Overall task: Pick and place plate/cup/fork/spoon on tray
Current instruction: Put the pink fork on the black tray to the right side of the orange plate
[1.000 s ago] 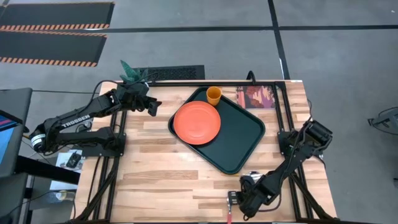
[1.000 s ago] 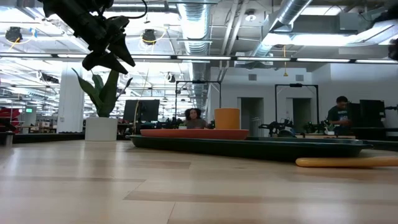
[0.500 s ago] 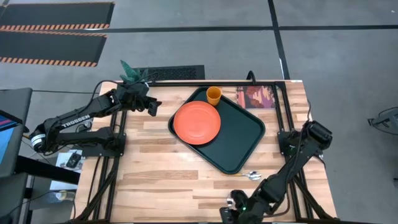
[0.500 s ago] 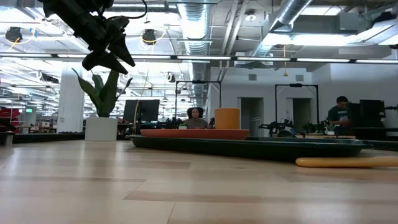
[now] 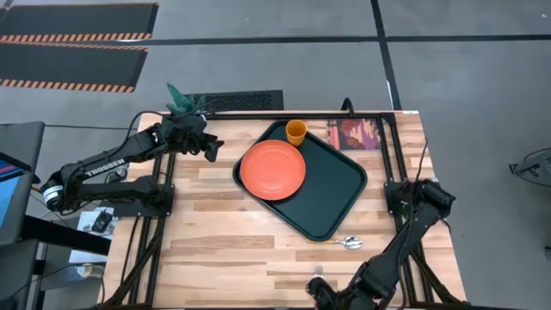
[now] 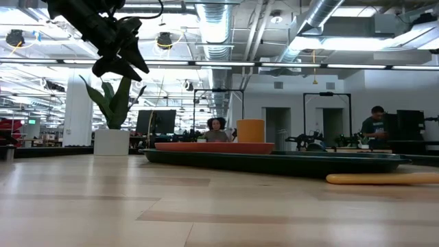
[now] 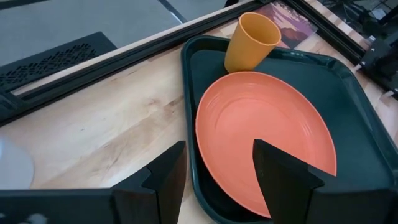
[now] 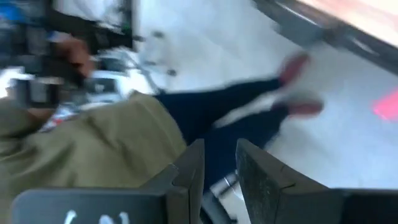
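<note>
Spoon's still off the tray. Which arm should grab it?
Likely right. The spoon lies on the table by the tray's near right edge. The right claw is at the table's near edge close by; the left claw waits open across the tray.

The desk [image 5: 224, 232] is pale butcher-block wood with a black metal frame along its far edge. Directly on it lies the dark tray [image 5: 336, 194], set at a slant just beyond the left tool [image 5: 209, 146]. A reddish picture book [image 5: 355, 134] lies beside the tray's far corner. The spoon [image 5: 346, 243] rests on bare wood just off the tray's near edge, near the right tool [image 5: 323, 288].
</note>
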You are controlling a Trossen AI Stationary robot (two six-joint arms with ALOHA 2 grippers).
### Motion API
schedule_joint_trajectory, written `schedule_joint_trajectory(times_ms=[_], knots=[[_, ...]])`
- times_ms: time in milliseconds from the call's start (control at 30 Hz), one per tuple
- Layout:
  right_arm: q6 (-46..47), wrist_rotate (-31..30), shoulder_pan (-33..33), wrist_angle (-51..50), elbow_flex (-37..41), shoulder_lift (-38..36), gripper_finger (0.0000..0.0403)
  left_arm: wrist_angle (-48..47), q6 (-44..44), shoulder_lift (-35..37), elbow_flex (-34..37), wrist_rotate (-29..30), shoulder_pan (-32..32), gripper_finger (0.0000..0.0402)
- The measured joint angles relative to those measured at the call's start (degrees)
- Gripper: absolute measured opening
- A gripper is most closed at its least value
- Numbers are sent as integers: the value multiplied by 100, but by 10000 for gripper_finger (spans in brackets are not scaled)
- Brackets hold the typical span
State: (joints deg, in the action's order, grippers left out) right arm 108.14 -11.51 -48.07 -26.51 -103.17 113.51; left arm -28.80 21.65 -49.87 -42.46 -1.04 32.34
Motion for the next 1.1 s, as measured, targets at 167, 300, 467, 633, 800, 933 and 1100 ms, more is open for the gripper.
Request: schedule_joint_trajectory(times_ms=[167,300,467,633,800,933,1100], knots=[[-1089,589,226,-789,1,120,118,-68,63,-1,0,-4,0,171],[-1091,1401,427,-2257,8,198,120,-123,400,-1,0,-9,0,171],[-1385,1292,482,-3789,8,203,164,-173,310,1,0,-9,-2,171],[-2160,1063,706,-4572,21,203,249,-174,304,1,0,4,-1,171],[-3490,981,940,-3866,394,195,274,-172,295,0,0,22,-1,171],[-4640,1065,1035,-3528,806,193,271,-173,163,1,0,23,0,171],[-5701,1540,1229,-2892,1401,155,270,-173,128,1,0,22,0,171]])
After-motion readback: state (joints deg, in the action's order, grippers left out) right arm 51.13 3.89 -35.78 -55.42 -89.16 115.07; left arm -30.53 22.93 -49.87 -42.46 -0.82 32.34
